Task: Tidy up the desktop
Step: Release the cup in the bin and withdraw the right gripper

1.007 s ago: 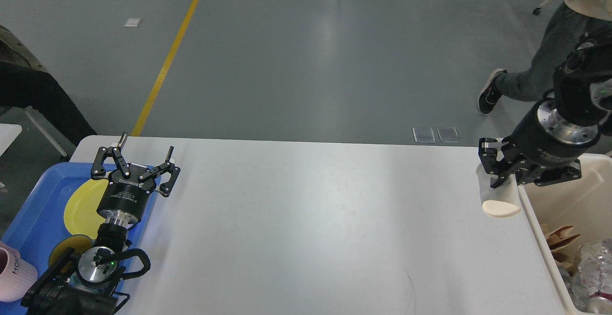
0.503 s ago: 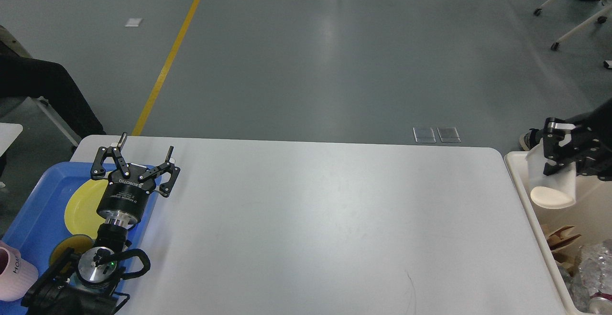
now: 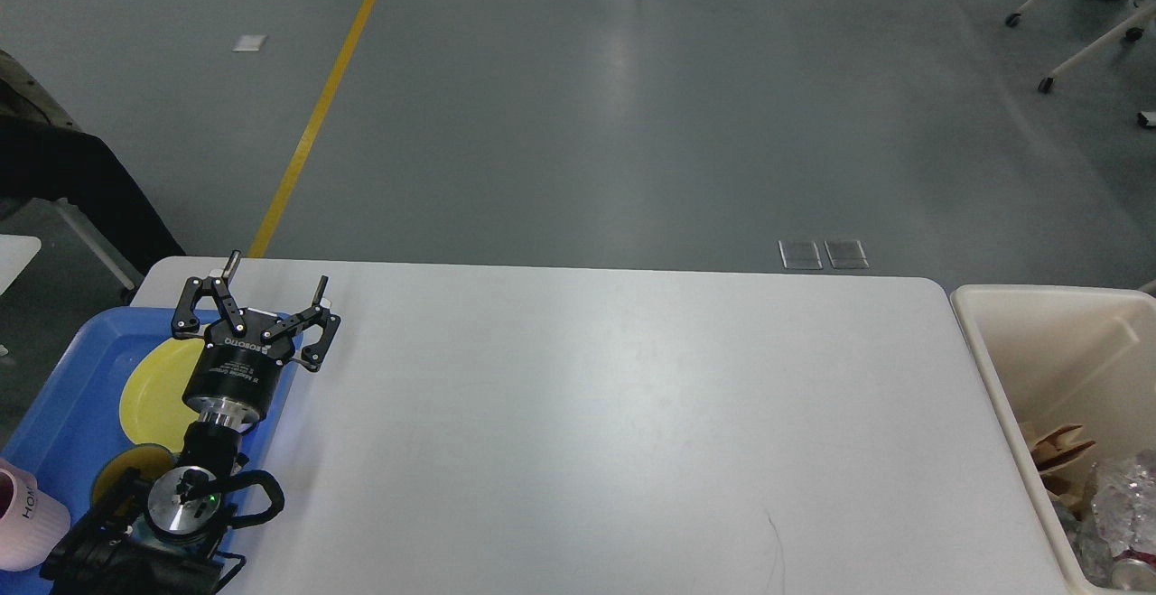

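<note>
**Worktop bare as tidying nears its end**

The large white rectangular worktop with rounded corners lies smooth and matte between a blue plastic tray at its left edge and a cream-white bin at its right. The robot's left hand hovers over the tray's edge, fingers apart and holding nothing; the right hand is out of view. With nothing visible left to clear, the job looks almost done; the next move is probably for the right hand to put the white cup it holds into the bin.
</note>
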